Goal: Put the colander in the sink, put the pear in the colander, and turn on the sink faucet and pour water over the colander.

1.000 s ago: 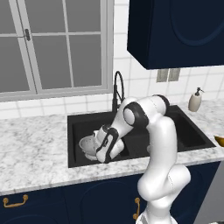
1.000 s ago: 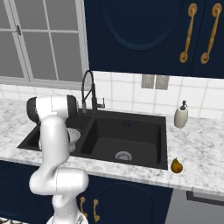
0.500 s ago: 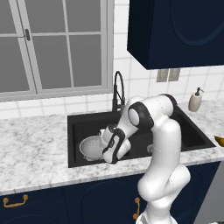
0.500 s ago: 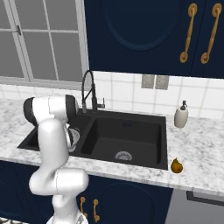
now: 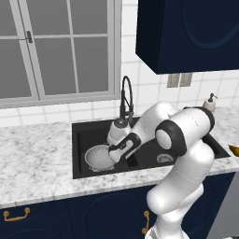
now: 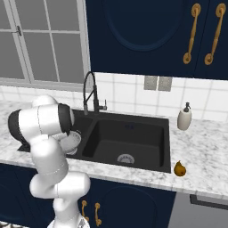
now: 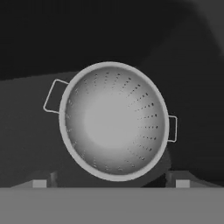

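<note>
Colander (image 7: 114, 121) now released, jaws wide above.

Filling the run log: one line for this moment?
colander: in left basin of sink, released | gripper: open, above colander | pear: on counter, right of sink | faucet: no water seen

Colander (image 5: 99, 158) in sink's (image 5: 81, 135) left basin
</note>
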Tool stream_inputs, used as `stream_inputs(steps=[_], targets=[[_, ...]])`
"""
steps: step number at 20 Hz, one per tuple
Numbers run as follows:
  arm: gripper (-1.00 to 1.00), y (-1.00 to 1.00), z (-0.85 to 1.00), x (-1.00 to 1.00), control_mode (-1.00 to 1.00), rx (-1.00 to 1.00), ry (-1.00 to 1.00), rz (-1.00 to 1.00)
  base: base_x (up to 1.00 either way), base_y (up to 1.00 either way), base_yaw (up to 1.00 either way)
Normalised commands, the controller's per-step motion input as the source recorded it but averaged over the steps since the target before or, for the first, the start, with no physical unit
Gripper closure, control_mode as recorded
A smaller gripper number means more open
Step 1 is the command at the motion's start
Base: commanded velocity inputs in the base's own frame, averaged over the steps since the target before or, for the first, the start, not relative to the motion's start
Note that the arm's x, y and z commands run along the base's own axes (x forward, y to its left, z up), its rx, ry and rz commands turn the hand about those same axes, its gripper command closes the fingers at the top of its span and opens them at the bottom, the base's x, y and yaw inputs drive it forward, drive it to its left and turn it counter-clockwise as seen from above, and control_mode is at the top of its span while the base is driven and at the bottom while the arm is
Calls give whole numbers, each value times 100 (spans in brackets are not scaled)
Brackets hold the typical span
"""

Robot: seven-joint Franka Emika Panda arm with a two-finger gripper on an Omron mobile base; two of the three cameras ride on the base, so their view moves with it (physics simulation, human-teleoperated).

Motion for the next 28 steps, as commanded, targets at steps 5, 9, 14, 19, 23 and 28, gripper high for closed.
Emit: stream_inputs(steps=[5,9,14,19,23,28], targets=[[-100,-4,88,-26,-100,0,15,-33,0,0,0],[-100,-39,74,-51,-100,0,17,-33,0,0,0],[-100,-65,50,-76,-100,1,14,-34,0,0,0],[-100,-63,3,-78,-100,0,4,-32,0,0,0],[-100,-61,0,-36,-100,0,0,-18,0,0,0],[-100,-99,1,-16,-100,0,0,-12,0,0,0]])
